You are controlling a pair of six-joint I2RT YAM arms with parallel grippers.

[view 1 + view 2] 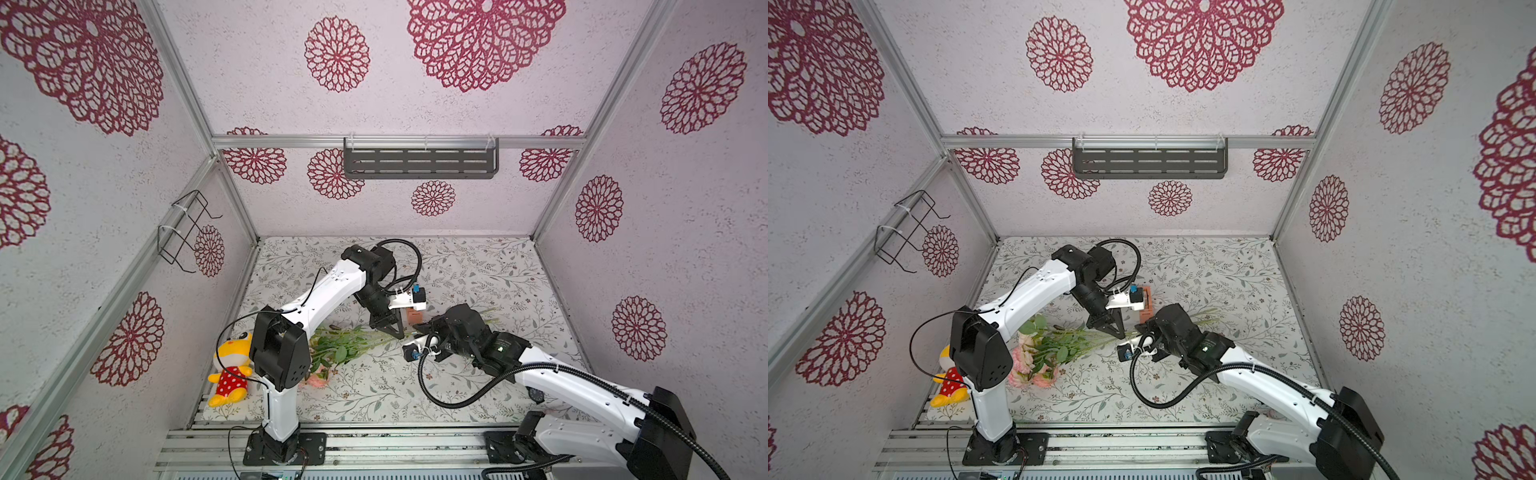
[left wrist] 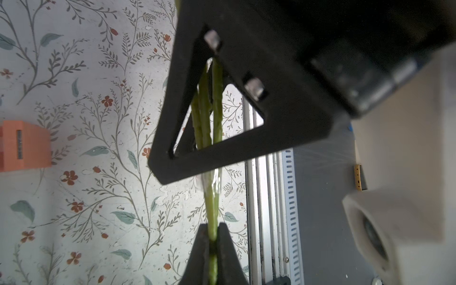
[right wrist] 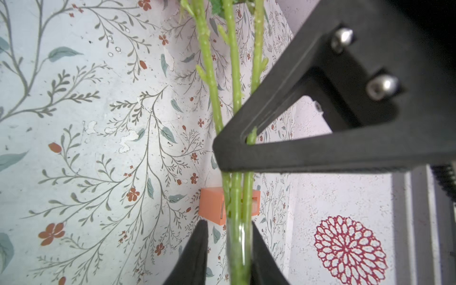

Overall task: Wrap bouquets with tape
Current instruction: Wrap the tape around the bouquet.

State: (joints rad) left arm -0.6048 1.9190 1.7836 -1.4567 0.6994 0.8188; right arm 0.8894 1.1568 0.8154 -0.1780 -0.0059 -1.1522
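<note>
Left fingers point(image 2: 200, 251) clamp the bouquet stems point(image 2: 211, 202); right fingers point(image 3: 195, 254) straddle them loosely, a gap showing.

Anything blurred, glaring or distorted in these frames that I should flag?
In both top views: even light, wall prints stretched at the edges. Left wrist view: bouquet stems sharp, white part blurred. Right wrist view: tablecloth crisp, screws soft.
</note>
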